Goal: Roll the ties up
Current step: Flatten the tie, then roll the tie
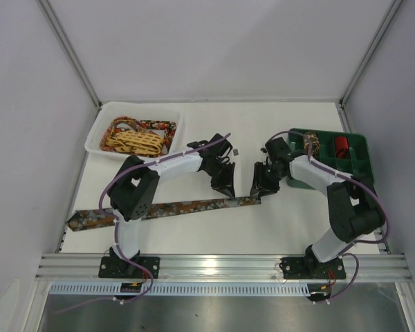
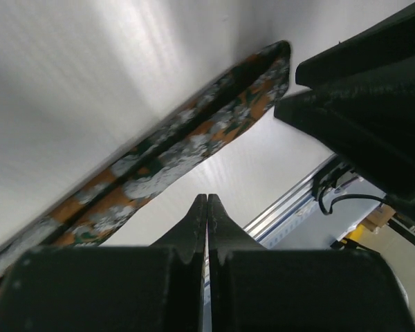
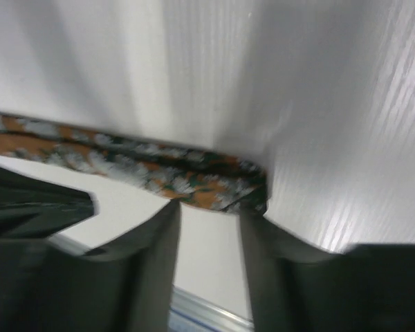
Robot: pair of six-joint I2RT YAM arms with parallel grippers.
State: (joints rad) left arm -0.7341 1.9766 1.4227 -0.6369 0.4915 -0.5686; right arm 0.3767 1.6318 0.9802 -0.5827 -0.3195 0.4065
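While the white plastic tray [image 1: 95, 136] at the far left is holding the yellow lattice tie [image 1: 135, 142] and the red-floral tie [image 1: 155, 126] in a loose heap, you are working on the long dark brown-and-orange mottled tie [image 1: 187, 206]. It is lying flat across the white desk [image 1: 214, 232], running from its wide end near the left edge to its narrow end between the two arms.

Your left arm [image 1: 135, 190] is crossing above the wide part, and if it is dragging there it could twist the strip. Your left gripper [image 1: 225, 187] is sitting clenched on nothing, just beside the strip rather than on it, so nothing is pinning the fabric. If you begin winding like this, I judge the whole strip is more likely to slide than to curl.

Your right gripper [image 3: 209, 214] is standing released, its fingertips [image 3: 167, 214] parted right at the narrow end, which is looking doubled over. Closing too shallow is risking a pinch on one layer only, and the first turn could come out skewed or slip free.

Both grippers are crowding close together, so a careless swing is risking a knock. Farther right, the green compartment bin [image 1: 360, 142] is holding a dark rolled coil [image 1: 312, 145] and a red rolled coil [image 1: 341, 147]. A slack roll could unwind on the way there.
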